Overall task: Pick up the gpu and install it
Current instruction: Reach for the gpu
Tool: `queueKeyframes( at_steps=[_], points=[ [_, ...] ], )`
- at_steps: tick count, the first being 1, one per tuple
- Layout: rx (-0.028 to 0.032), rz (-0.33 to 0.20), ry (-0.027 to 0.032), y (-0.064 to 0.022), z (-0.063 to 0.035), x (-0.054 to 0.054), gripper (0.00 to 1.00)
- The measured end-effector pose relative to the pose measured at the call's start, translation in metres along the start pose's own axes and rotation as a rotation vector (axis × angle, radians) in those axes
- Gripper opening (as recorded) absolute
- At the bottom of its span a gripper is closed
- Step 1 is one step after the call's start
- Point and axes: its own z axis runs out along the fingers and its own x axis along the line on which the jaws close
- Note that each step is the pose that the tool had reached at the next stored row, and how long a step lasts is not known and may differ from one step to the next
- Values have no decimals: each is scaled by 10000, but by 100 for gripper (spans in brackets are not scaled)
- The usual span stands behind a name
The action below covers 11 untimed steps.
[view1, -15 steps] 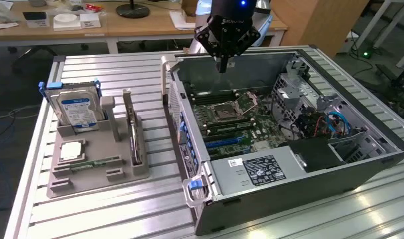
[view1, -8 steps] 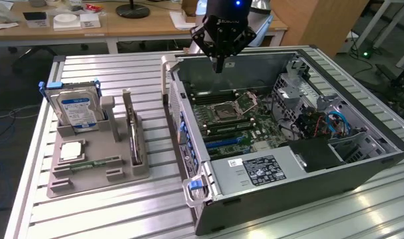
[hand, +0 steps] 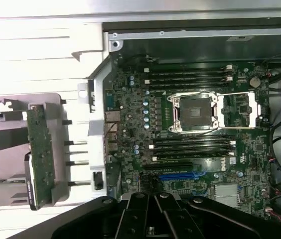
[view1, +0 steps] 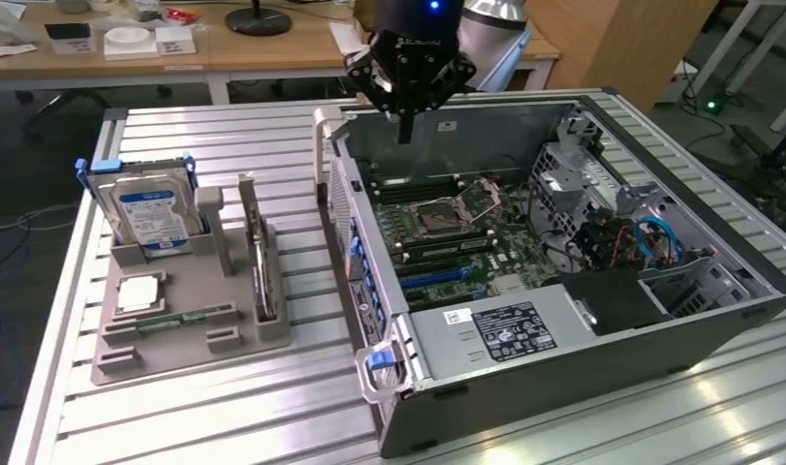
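Spanning the scene, a slatted metal table [view1: 211, 145] carries an open computer case [view1: 561, 368] that lies on its side with the interior facing up. Inside the case the motherboard [view1: 457, 242] is exposed. An empty processor socket [hand: 195, 112] sits near its middle between banks of dark memory slots, and a blue expansion slot [hand: 180, 176] lies toward the case's power-supply end. The power supply [view1: 509, 329], with a white label, fills the near corner of the case in the exterior view.

Beside the case, on the exterior view's left and slightly apart from its wall, stands a grey parts holder [view1: 192, 339]. The hard drive [view1: 147, 215], silver with a blue-and-white label, stands upright at the end of the holder farthest from the case. The gpu [view1: 257, 254] stands on its long edge in the holder slot nearest the case, untouched, with nothing gripping it. A square processor chip [view1: 141, 291] and a narrow green memory stick [view1: 179, 318] lie flat on the holder, farther from the case than the gpu.

The gripper [view1: 403, 131] hangs on the near side of the case's far wall, over the motherboard and well apart from the gpu. Its jaws are drawn together to one narrow tip, holding nothing.
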Motion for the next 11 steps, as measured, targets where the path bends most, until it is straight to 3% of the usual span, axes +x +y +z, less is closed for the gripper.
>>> queueKeyframes(
  at_steps=[2, 11],
  points=[
    [1, 0, 0, -11, -4, 136, 10],
    [0, 0, 0, -47, -15, 546, 10]
  ],
)
